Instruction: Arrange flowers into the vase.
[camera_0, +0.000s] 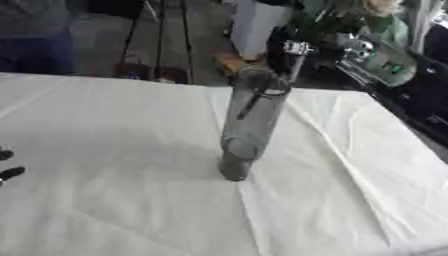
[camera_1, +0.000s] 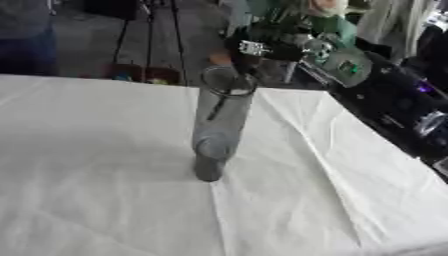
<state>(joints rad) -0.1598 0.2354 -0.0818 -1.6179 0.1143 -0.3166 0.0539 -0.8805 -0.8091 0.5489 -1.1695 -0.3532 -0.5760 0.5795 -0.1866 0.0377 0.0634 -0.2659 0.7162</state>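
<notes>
A tall clear vase is seen upright mid-desk on a white cloth, while a flower stem is lowered into its mouth, grasped by the right hand from the side; left hand fingertips show at the left edge, their state untellable.
</notes>
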